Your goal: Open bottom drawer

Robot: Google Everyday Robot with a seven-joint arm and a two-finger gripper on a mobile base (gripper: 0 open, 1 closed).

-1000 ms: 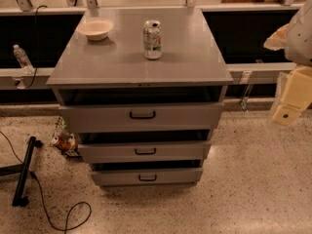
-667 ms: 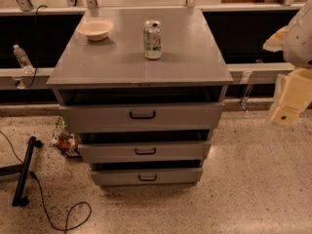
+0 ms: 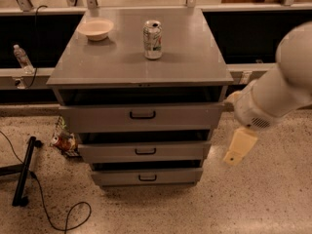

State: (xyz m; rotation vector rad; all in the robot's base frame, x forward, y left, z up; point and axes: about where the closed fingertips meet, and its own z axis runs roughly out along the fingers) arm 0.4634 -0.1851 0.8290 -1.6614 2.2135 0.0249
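The grey cabinet (image 3: 141, 62) has three drawers. The bottom drawer (image 3: 112, 177) is the lowest one, with a shallow grey front and a small black loop handle (image 3: 147, 178). A dark gap shows above its front. My gripper (image 3: 239, 148) is a cream piece hanging from the white arm (image 3: 278, 91). It is to the right of the cabinet, about level with the middle drawer (image 3: 112, 151), apart from it and holding nothing that I can see.
A bowl (image 3: 95, 29) and a drink can (image 3: 152, 39) stand on the cabinet top. A black stand with a cable (image 3: 24, 172) lies on the floor at the left. Litter (image 3: 62, 141) sits beside the cabinet's left side. A plastic bottle (image 3: 22, 57) is on the left ledge.
The arm has swung left and down, bringing the gripper from beside the top drawer's height to beside the middle drawer. The drawers have not moved.
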